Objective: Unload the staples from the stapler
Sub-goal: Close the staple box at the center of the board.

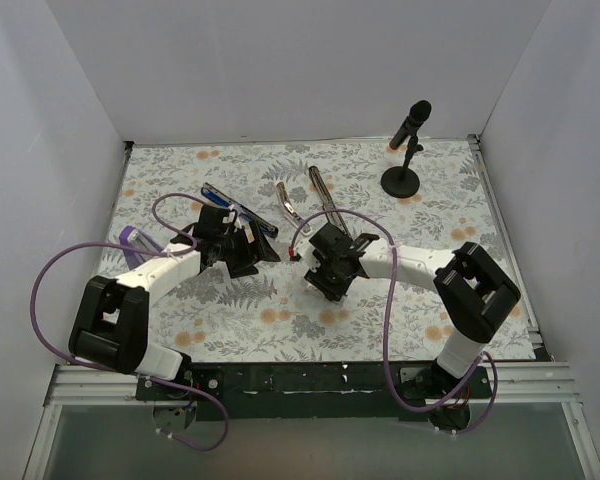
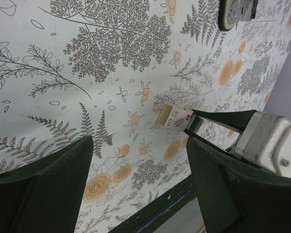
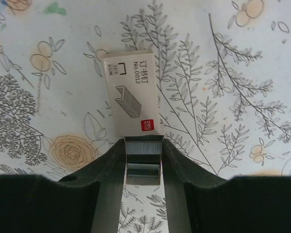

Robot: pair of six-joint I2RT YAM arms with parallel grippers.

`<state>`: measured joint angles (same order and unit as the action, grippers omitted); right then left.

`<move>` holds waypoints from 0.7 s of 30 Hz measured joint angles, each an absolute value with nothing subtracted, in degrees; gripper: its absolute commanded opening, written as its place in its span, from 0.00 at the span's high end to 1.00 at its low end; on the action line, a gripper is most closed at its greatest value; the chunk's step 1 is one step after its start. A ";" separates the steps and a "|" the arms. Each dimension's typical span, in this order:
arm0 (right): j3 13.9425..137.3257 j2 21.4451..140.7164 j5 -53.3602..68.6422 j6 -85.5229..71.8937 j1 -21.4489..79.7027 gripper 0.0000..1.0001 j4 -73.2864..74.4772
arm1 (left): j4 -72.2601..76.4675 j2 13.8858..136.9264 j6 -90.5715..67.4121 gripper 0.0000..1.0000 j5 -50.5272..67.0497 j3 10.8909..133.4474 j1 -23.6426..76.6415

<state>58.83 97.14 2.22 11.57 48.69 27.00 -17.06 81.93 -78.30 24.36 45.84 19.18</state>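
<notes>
Stapler (image 1: 290, 207): is lying swung open on the floral tablecloth (image 1: 440, 225), beyond both grippers, its bars fanning out. The blue-and-black arm (image 1: 238, 208) is pointing off to the left and a dark bar (image 1: 323, 195) to the right, with a silvery piece between them.
Right gripper (image 3: 143, 151): is clamping a silver strip of staples (image 3: 143, 158) between its fingertips, low over the cloth.
Staple box (image 3: 133, 92): is lying flat on the cloth, label up, its red-marked end just beside the gripped strip. Whether the two are touching is not clear.
Left gripper (image 2: 140, 145): is hovering above the cloth with its jaws standing wide apart and nothing between them, facing the box and the right gripper's fingertips.
Microphone (image 1: 408, 135): is standing on its round base at the far right of the cloth, well apart from the stapler.
Purple block (image 1: 130, 238): is sitting near the left edge of the cloth, beside the left arm.
</notes>
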 measured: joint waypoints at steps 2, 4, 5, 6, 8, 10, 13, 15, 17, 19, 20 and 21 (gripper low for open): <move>58.83 97.23 3.09 12.29 49.39 0.58 26.26 | -16.19 81.93 -78.70 0.26 25.23 44.64 19.25; 58.85 97.41 3.77 12.97 49.95 0.58 25.69 | -15.05 81.93 -79.37 0.27 26.22 43.72 19.35; 58.94 97.51 4.10 13.52 50.30 0.57 25.52 | -14.61 81.93 -79.59 0.27 26.50 43.42 19.42; 59.11 97.65 4.43 13.93 50.54 0.57 25.39 | -13.93 81.93 -79.92 0.27 26.81 43.00 19.51; 59.16 97.82 4.95 14.68 51.13 0.57 24.95 | -12.58 81.93 -80.49 0.28 27.57 41.98 19.77; 59.16 97.89 5.21 15.27 51.81 0.57 24.73 | -11.42 81.93 -81.03 0.28 28.10 40.84 20.14; 59.16 97.89 5.69 15.75 52.53 0.56 23.88 | -10.11 82.15 -81.89 0.29 29.08 39.68 20.80; 59.16 97.89 5.78 16.16 52.80 0.56 23.33 | -8.80 82.94 -82.35 0.30 29.78 39.62 21.26; 59.13 97.89 5.78 16.69 52.80 0.56 22.76 | -7.25 84.31 -82.63 0.36 30.30 39.62 21.65; 59.13 97.89 5.80 16.99 52.80 0.56 22.15 | -6.17 86.35 -83.09 0.39 30.79 39.64 22.02; 59.13 97.89 5.80 17.28 52.80 0.56 21.93 | -5.74 87.33 -83.33 0.40 30.94 39.64 22.24; 59.09 97.89 5.82 17.67 52.80 0.55 21.69 | -5.48 88.16 -83.48 0.41 30.96 39.64 22.44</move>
<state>59.09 97.89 5.82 17.67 52.80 21.69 -5.48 88.16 -83.48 30.96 39.64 22.44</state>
